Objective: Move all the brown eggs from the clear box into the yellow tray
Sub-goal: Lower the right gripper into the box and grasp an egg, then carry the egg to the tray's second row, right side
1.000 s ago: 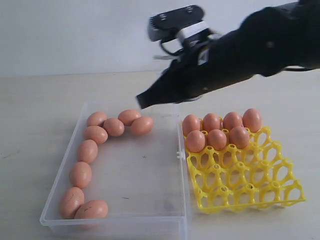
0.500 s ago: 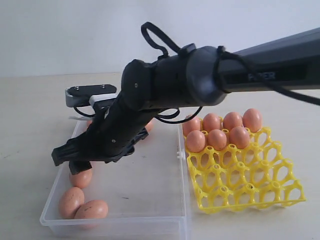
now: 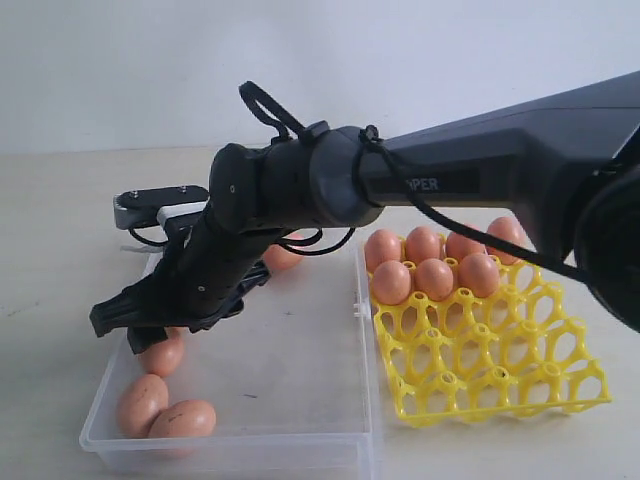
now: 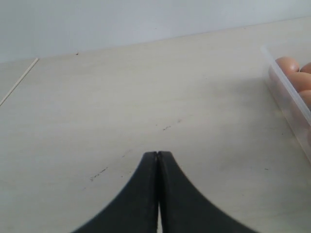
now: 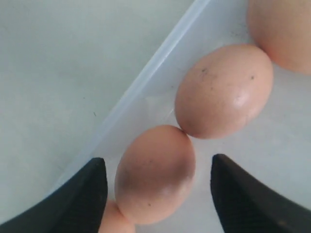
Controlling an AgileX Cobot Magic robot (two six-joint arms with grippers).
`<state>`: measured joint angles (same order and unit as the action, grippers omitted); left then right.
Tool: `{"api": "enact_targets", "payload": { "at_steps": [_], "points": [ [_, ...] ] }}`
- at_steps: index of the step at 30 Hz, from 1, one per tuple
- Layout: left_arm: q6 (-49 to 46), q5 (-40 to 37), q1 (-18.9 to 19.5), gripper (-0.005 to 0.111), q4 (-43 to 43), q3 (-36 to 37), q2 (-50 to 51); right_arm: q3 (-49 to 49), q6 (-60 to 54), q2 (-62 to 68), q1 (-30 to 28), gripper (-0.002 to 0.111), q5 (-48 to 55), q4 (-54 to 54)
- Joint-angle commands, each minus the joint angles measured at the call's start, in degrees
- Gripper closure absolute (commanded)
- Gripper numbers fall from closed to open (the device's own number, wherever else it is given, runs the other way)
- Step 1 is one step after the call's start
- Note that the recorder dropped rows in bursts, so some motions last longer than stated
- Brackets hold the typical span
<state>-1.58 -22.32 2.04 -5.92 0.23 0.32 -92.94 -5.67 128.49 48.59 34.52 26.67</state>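
**Right tool spread over an egg at the clear box's left wall**

The right arm (image 3: 450, 180) reaches across from the right of the exterior view, over the clear box (image 3: 230, 452), and slopes down toward its left side. The right tool (image 3: 125, 328) hangs low there, just above an egg (image 3: 163, 356) lying against the left wall.

In the right wrist view the right tool (image 5: 160, 189) is spread wide, with one dark finger (image 5: 90, 189) on each side of a brown egg (image 5: 155, 174). Neither finger touches the egg. One finger lies close by the box's wall (image 5: 146, 82). That egg touches a faintly speckled neighbour (image 5: 223, 92), and parts of two more eggs show at the edges of the picture.

Of the brown eggs, two (image 3: 142, 403) lie together in the near left corner of the clear box. Another (image 3: 285, 257) shows partly behind the arm near the far wall. The arm hides the rest of the left side.

The yellow tray (image 3: 500, 372) stands on the tabletop (image 3: 60, 220) just beside the box's right wall. Seven eggs sit in it: four in the far row (image 3: 423, 243) and three in the next row (image 3: 434, 278). The nearer cups hold nothing.

The left tool (image 4: 157, 156) is pressed together, its fingers meeting in a thin seam above bare tabletop. It is outside the clear box, whose wall (image 4: 286, 99) and a few eggs (image 4: 286, 65) show at the edge of the left wrist view.
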Motion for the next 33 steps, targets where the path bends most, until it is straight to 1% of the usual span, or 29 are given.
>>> {"api": "enact_targets", "payload": {
  "at_steps": [1, 2, 4, 6, 7, 9, 11, 15, 18, 21, 25, 28, 33],
  "points": [
    [0.3, 0.5, -0.3, 0.107, 0.1, -0.2, -0.3, -1.8, -0.3, 2.3, 0.1, 0.050, 2.6, -0.5],
    [0.3, 0.5, -0.3, 0.107, 0.1, -0.2, -0.3, -2.0, -0.3, 2.4, 0.1, 0.055, 2.7, -0.5],
    [0.3, 0.5, -0.3, 0.107, 0.1, -0.2, -0.3, -2.0, -0.3, 2.2, 0.1, 0.073, 2.0, -0.6],
    [0.3, 0.5, -0.3, 0.107, 0.1, -0.2, -0.3, -1.6, -0.4, 1.0, 0.1, 0.104, 1.1, -1.3],
    [0.3, 0.5, -0.3, 0.107, 0.1, -0.2, -0.3, -1.0, -0.6, 0.0, -0.3, 0.107, 0.3, -1.9],
    [0.3, 0.5, -0.3, 0.107, 0.1, -0.2, -0.3, 2.2, -1.9, -3.4, -1.0, 0.108, -3.7, -3.7],
    [0.3, 0.5, -0.3, 0.107, 0.1, -0.2, -0.3, 7.7, -2.0, -7.6, -2.2, 0.108, -10.8, -7.0],
    [0.3, 0.5, -0.3, 0.107, 0.1, -0.2, -0.3, 26.7, -1.9, -18.8, -6.1, 0.108, -29.9, -13.2],
    [0.3, 0.5, -0.3, 0.107, 0.1, -0.2, -0.3, 40.1, -2.9, -27.1, -10.4, 0.108, -44.2, -13.8],
    [0.3, 0.5, -0.3, 0.107, 0.1, -0.2, -0.3, 50.6, -4.0, -32.8, -15.9, 0.108, -53.4, -13.8],
    [0.3, 0.5, -0.3, 0.107, 0.1, -0.2, -0.3, 59.0, -6.2, -36.4, -23.4, 0.108, -57.3, -13.6],
    [0.3, 0.5, -0.3, 0.107, 0.1, -0.2, -0.3, 61.1, -6.6, -36.2, -28.1, 0.108, -57.8, -13.7],
    [0.3, 0.5, -0.3, 0.107, 0.1, -0.2, -0.3, 62.3, -6.6, -35.6, -32.4, 0.108, -61.2, -13.6]
  ]
}}
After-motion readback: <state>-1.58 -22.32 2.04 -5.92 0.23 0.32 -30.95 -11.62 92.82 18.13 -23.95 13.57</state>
